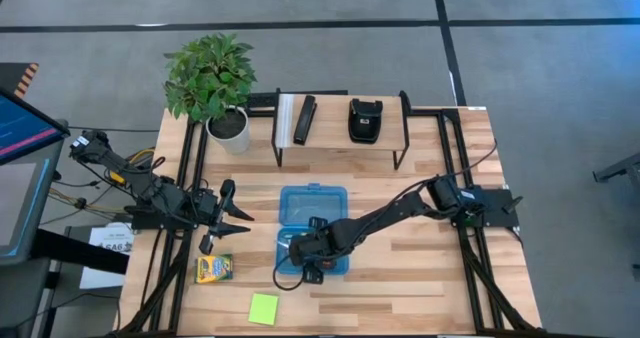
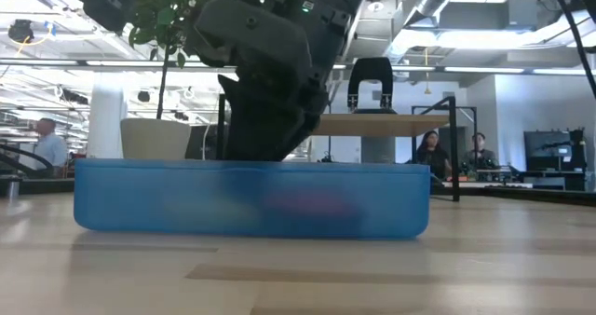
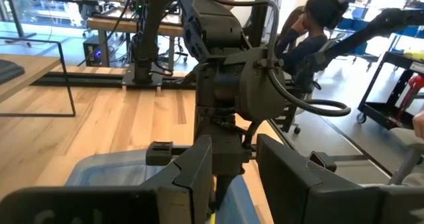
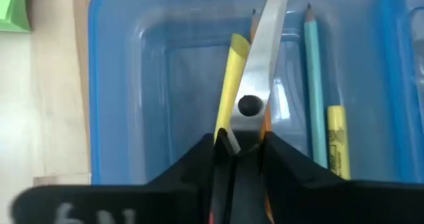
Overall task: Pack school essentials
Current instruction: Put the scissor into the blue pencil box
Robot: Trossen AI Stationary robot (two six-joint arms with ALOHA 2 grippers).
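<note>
Right wrist view alone shows scissors [image 4: 255, 85] clamped over case [image 4: 119, 85].

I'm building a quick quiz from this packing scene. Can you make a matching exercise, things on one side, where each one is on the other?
Things:
1. scissors
2. crayon box
3. sticky-note pad
4. potted plant

Places:
A. back left corner of the table
B. between the right gripper's fingers, over the open blue case
C. flat on the table near the front edge, left of the case
D. on the table just below the left gripper

Pairs: 1-B, 2-D, 3-C, 4-A
</note>
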